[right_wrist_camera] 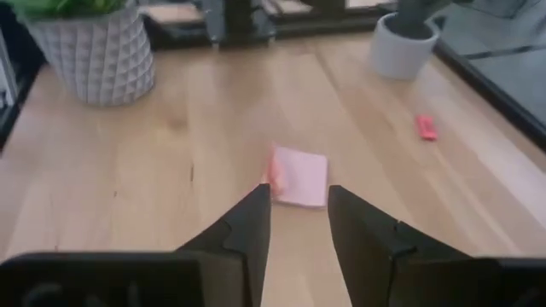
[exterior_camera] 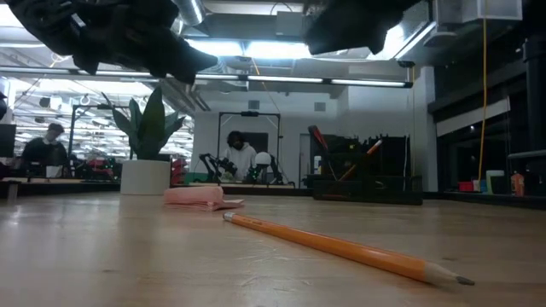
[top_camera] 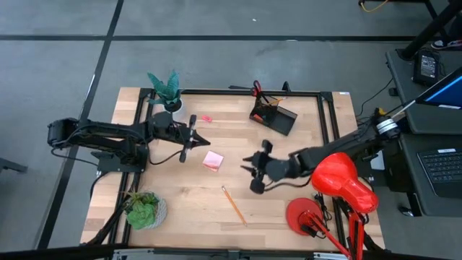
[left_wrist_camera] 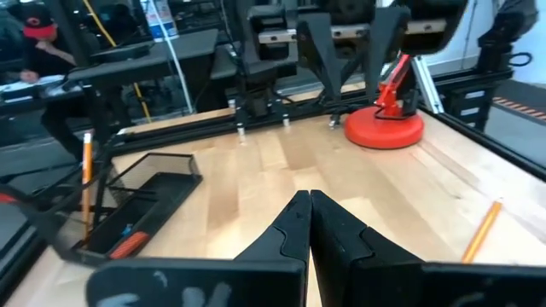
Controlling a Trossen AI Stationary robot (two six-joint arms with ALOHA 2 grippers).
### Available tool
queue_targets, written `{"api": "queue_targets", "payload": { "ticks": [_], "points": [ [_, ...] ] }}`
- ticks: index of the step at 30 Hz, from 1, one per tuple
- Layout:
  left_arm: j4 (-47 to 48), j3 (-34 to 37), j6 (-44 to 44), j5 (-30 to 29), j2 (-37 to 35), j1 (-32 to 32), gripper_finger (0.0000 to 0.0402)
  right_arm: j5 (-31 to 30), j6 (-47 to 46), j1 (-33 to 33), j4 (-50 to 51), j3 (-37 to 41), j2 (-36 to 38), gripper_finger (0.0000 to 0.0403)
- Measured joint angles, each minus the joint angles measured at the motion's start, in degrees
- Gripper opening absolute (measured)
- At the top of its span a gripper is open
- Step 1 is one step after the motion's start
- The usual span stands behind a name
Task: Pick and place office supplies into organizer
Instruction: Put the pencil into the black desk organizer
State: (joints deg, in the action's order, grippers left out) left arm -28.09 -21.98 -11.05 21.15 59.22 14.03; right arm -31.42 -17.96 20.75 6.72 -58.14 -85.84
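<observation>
Low view: pencil (exterior_camera: 341,246) lies on wooden table (exterior_camera: 128,256), people seated behind.

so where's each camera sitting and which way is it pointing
High view: overhead, looking straight down on the table; both arms show.
Low view: table-top height, looking across past the pencil into the room; arms overhead.
Left wrist view: on the left arm, facing the organizer; left gripper shut.
Right wrist view: on the right arm, facing the sticky-note pad; right gripper open.
Shared: the pad shows in the high, low and right wrist views.
</observation>
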Motion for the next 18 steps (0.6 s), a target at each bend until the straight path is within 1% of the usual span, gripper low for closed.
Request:
{"api": "queue_targets", "payload": {
  "ticks": [3,7,9,14,18],
  "points": [
    [0.0,0.0,0.8,0.0,0.0,-1.2,0.0003,0.0,-2.2,1.6,6.3,-6.0,-4.7,0.0122],
    [0.2,0.0,1.5,0.0,0.0,-2.9,0.0002,0.4,-12.1,3.5,20.3,-15.7,-11.4,0.0122],
    [0.8,0.0,1.4,0.0,0.0,-3.7,0.0001,1.5,-16.7,4.6,25.5,-20.0,-14.5,0.0122],
    [4.8,0.0,1.3,0.0,-1.9,-4.8,0.0002,3.9,-23.8,7.2,29.7,-28.5,-21.2,0.0122],
    [8.9,0.0,1.3,0.0,-4.6,-5.0,0.0002,6.6,-25.6,7.6,32.8,-34.2,-26.1,0.0122]
  ]
}}
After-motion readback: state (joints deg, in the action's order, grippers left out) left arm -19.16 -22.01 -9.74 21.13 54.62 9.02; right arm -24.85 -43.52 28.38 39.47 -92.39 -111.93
